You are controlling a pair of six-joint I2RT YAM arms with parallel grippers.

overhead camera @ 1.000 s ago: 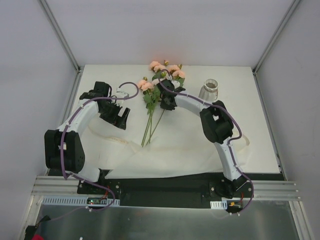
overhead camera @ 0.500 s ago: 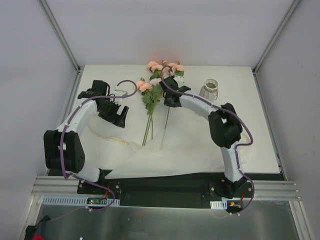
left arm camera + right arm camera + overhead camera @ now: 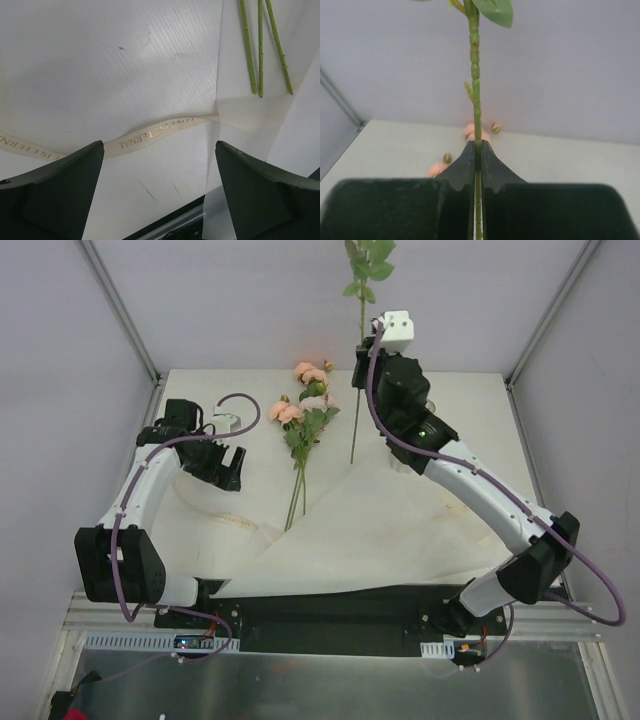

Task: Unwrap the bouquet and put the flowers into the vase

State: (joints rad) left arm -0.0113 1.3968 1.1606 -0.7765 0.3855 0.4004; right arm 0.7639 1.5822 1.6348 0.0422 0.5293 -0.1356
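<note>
The right arm [image 3: 470,480] is reaching high over the far side of the surface [image 3: 520,440], and the right jaws are pressing together on one of the flowers [image 3: 357,390], gripping its thin green stem; the stem is standing upright, its long axis vertical, with the leaves pointing up and the cut end hanging down just above the surface; its bloom is lying beyond the top of the overhead view; in the right wrist view the stem is running straight up from between the shut jaws, a green leaf [image 3: 492,10] showing at the top. The other roses [image 3: 305,420] are lying flat on the unfolded white wrapping paper [image 3: 380,530], their blooms pointing toward the far edge and their stems running back toward the arms, leaning slightly left. The left arm [image 3: 150,480] is hovering low to the left of them, the left jaws standing wide apart and gripping nothing; beneath them a cream ribbon [image 3: 155,132] with gold lettering is trailing across the surface, with three stem ends [image 3: 260,50] lying just beyond it.
</note>
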